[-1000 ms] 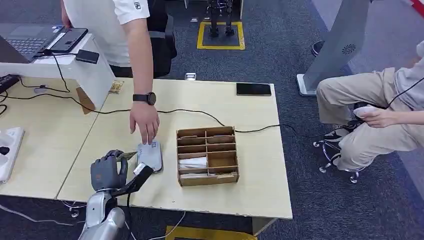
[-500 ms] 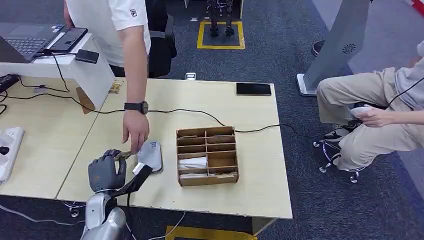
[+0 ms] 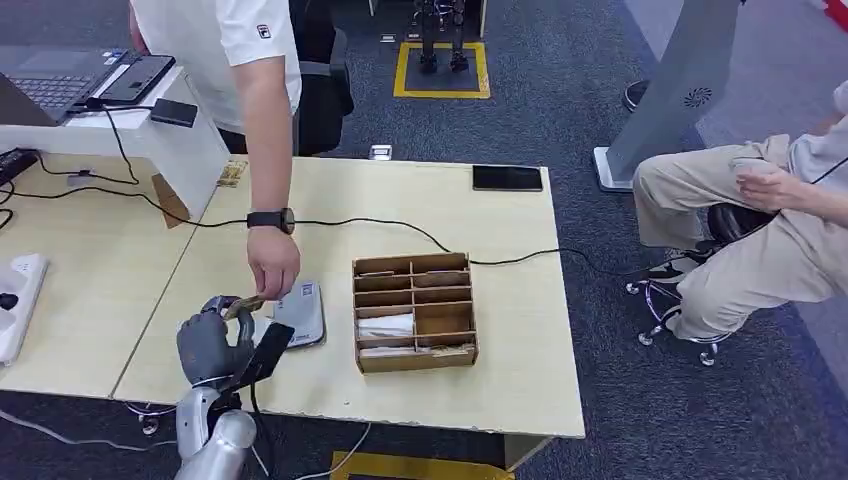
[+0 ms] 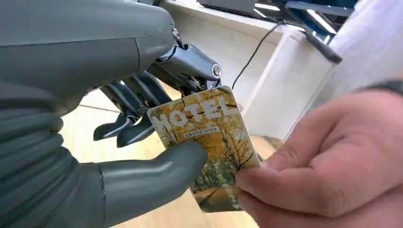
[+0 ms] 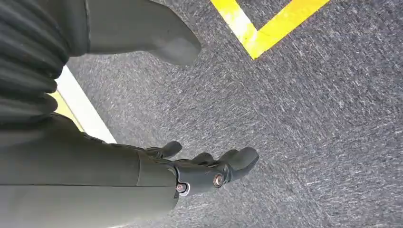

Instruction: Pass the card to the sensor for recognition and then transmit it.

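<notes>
**A:** Holding the card [image 4: 209,142], is it? Where does the left hand [image 3: 213,343] stand?

**B:** Low in the left of the head frame, at the near edge of the surface [image 3: 500,380]. Its thumb presses the card against its fingers [image 4: 119,130], so it grips one end. A person's hand [image 3: 273,262] pinches the other end, so both have hold of it.

**A:** And the right hand [image 5: 199,173]?

**B:** Hanging over the carpet with nothing in it, fingers loosely curled but apart.

**A:** The sensor [image 3: 298,313]?

**B:** Just right of the left hand, a grey pad lying flat, with the wooden box [image 3: 415,310] beyond it at mid-frame. The card sits beside the pad, not over it.

**A:** So how far along?

**B:** I'd judge it at the hand-over, near the end. Whether the card was read, I cannot tell. Left to do: the left hand lets go so the person takes it.
</notes>
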`<state>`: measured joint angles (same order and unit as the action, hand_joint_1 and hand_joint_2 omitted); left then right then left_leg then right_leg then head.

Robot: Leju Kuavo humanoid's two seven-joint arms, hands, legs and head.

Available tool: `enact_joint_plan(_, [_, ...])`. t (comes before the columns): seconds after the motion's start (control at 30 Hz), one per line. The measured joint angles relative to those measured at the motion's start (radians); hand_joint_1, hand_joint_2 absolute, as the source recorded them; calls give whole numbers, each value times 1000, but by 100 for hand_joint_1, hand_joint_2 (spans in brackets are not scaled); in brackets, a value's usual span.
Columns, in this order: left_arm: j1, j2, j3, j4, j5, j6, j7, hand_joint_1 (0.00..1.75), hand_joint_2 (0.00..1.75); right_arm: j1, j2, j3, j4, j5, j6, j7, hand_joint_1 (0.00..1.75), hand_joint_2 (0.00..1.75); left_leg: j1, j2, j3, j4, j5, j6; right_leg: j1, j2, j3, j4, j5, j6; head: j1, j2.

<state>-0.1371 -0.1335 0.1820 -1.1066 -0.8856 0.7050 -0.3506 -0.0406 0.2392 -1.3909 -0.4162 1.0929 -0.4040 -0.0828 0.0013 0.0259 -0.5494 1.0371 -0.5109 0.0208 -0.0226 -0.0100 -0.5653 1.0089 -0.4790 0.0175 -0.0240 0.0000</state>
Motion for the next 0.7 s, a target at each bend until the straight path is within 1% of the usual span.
enact_joint_plan(0.07, [-1,-4,-13,-23,57,0,-1,175,175,0,1,0,-2,10,0,1,0,175,0,0,0,0,0,0,0,0,0,0,0,0,0,0])
enact_joint_plan(0.13, [-3,-4,-37,-44,91,0,2,175,175,0,3,0,-5,15,0,2,0,175,0,0,0,0,0,0,0,0,0,0,0,0,0,0])
enact_joint_plan(0.23, [-9,-3,-86,-85,175,0,6,175,175,0,4,0,-6,16,-2,2,0,175,0,0,0,0,0,0,0,0,0,0,0,0,0,0])
enact_joint_plan(0.33, [-16,-3,-141,-122,233,-2,6,175,175,0,8,0,-11,16,-4,2,0,175,0,0,0,0,0,0,0,0,0,0,0,0,0,0])
enact_joint_plan(0.37, [-18,-3,-154,-135,251,-2,2,73,175,0,9,0,-13,16,-5,2,0,175,0,0,0,0,0,0,0,0,0,0,0,0,0,0])
enact_joint_plan(0.4, [-19,-3,-167,-145,263,-2,-2,73,175,0,10,0,-13,16,-5,2,0,175,0,0,0,0,0,0,0,0,0,0,0,0,0,0])
enact_joint_plan(0.43, [-21,-2,-182,-155,272,-2,-4,0,175,0,10,0,-13,17,-5,2,0,175,0,0,0,0,0,0,0,0,0,0,0,0,0,0])
enact_joint_plan(0.6, [-23,5,-232,-196,304,-3,-6,0,175,0,14,0,-15,16,-5,2,0,175,0,0,-1,0,0,0,0,0,0,0,0,0,0,0])
enact_joint_plan(0.7, [-15,14,-243,-215,327,-3,-8,0,175,0,15,0,-15,16,-4,2,0,175,0,0,-1,0,0,0,0,0,0,0,0,0,0,0])
